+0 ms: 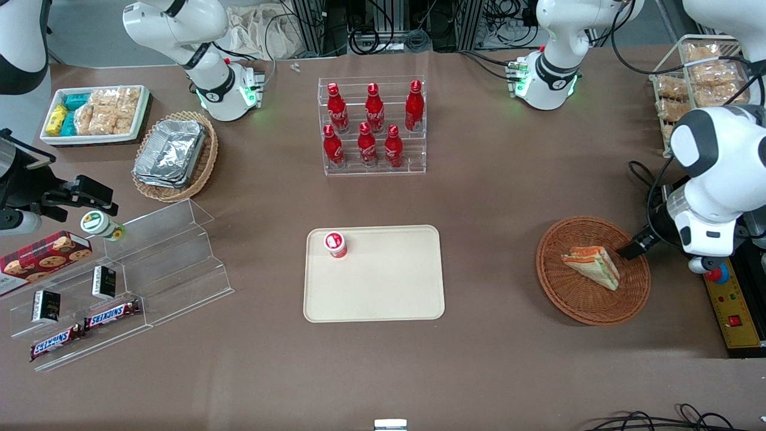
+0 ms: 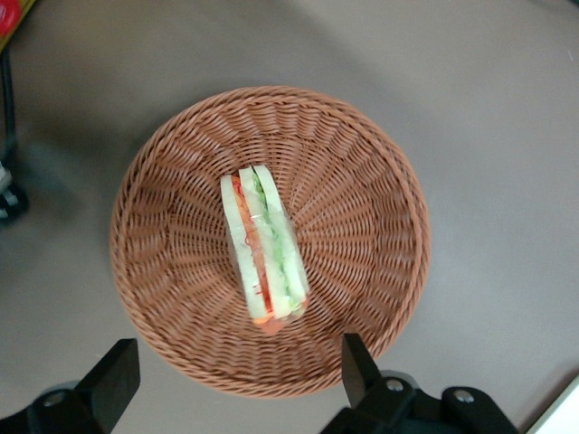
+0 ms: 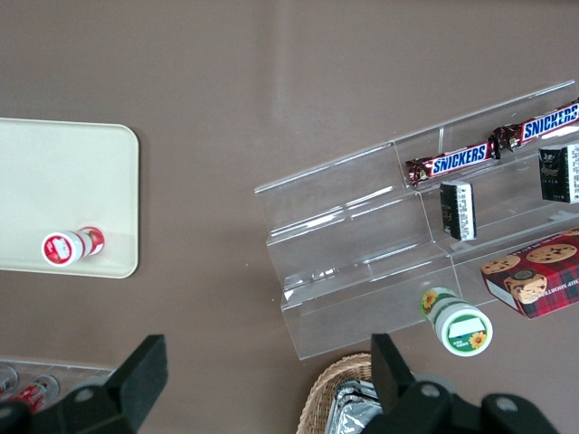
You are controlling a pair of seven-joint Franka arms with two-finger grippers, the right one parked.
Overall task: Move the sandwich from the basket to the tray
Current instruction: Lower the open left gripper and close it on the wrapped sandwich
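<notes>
We start with the brown counter [image 1: 491, 197], which carries everything; the flat cream-beige rectangular plastic tray [image 1: 383, 287], our destination, lies well apart from the jaws, toward the middle of the counter, with a small red-and-white capped bottle [image 1: 336, 244] standing in one corner, so most of its floor is free for a drop. Directly beneath the jaws sits the round reddish-brown wicker basket [image 2: 362, 226]; we judge the wrist hangs over it so that the grasp can go straight down. In the basket's middle lies the triangular wedge sandwich [image 2: 264, 244], pale bread with green and orange-red filling in clear wrap, resting on one edge with its layers facing upward; it sits between the lines of the two fingers, nothing touching it. Our left arm's gripper [image 2: 235, 384] hovers above the basket's rim, its jaws spread wide apart and holding nothing; we read that spread as chosen to straddle the wedge across its bread faces, which should squash the filling least.
</notes>
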